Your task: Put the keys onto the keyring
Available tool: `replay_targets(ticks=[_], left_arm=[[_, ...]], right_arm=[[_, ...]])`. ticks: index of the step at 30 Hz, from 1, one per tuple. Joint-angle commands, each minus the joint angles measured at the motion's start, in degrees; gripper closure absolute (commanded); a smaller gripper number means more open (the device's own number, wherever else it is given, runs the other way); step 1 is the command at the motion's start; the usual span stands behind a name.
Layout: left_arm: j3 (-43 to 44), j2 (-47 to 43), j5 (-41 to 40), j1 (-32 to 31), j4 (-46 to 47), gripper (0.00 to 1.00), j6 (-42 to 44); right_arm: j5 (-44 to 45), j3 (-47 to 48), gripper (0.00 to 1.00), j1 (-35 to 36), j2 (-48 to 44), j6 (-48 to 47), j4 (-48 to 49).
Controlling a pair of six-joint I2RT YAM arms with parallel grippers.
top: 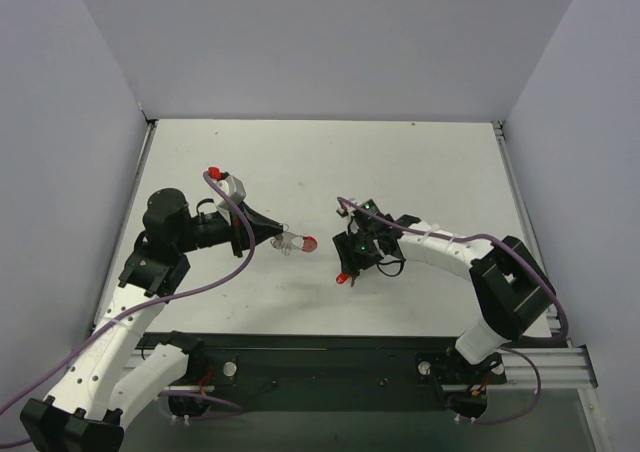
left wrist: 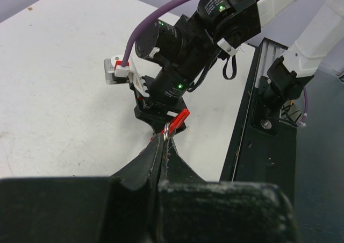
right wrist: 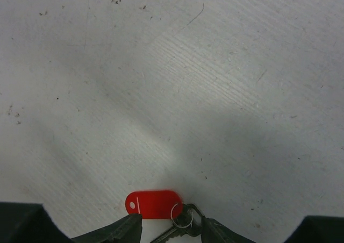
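Left gripper (left wrist: 163, 139) clamped shut on the keyring (left wrist: 181, 116).
Right gripper (right wrist: 172, 224) has its jaws either side of the red-tagged key (right wrist: 154, 204); whether they pinch it cannot be told.

Red-tagged silver key (right wrist: 153, 204), white table (right wrist: 161, 92)

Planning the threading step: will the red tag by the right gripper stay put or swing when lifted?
Probably swings: the red tag joins a small ring at one end only. It looks like thin plastic, so likely light and stiff.
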Motion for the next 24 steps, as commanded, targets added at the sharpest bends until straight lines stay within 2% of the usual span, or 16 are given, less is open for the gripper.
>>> replay_targets(ticks=[1,7,8,10,11,12,18,24], left_arm=[[0.38,-0.62,0.01,-0.12,1.88,1.0,0.75],[0.46,-0.53,0.01,-0.12,1.61,1.0,0.75],[0.46,-0.53,-0.16,-0.12,1.61,1.0,0.93],[0.64,-0.53,-0.17,-0.12,1.44,1.0,0.84],[0.64,-0.53,-0.17,-0.12,1.53,1.0,0.84],[0.73,-0.53,-0.17,-0.12,1.44,1.0,0.93],[0.64,-0.53,-0.17,-0.12,1.35,1.0,1.02],[0.81,-0.79,-0.52,-0.12,1.09,1.0,1.02]], right_arm=[[2.89,2.25,0.55,1.36,2.44,-1.44,-0.12],[3.42,3.66,0.67,2.06,5.96,-1.26,-0.03],[3.51,3.92,0.75,2.06,6.66,-1.17,-0.12],[4.12,4.36,0.85,2.15,7.19,-0.74,-0.56],[4.47,4.45,0.95,2.15,7.54,-0.65,-0.64],[4.65,4.45,1.0,2.15,7.45,-0.47,-0.73],[4.48,4.63,1.0,2.15,4.82,0.5,-0.82],[4.57,4.63,1.0,2.15,-2.99,1.29,-0.91]])
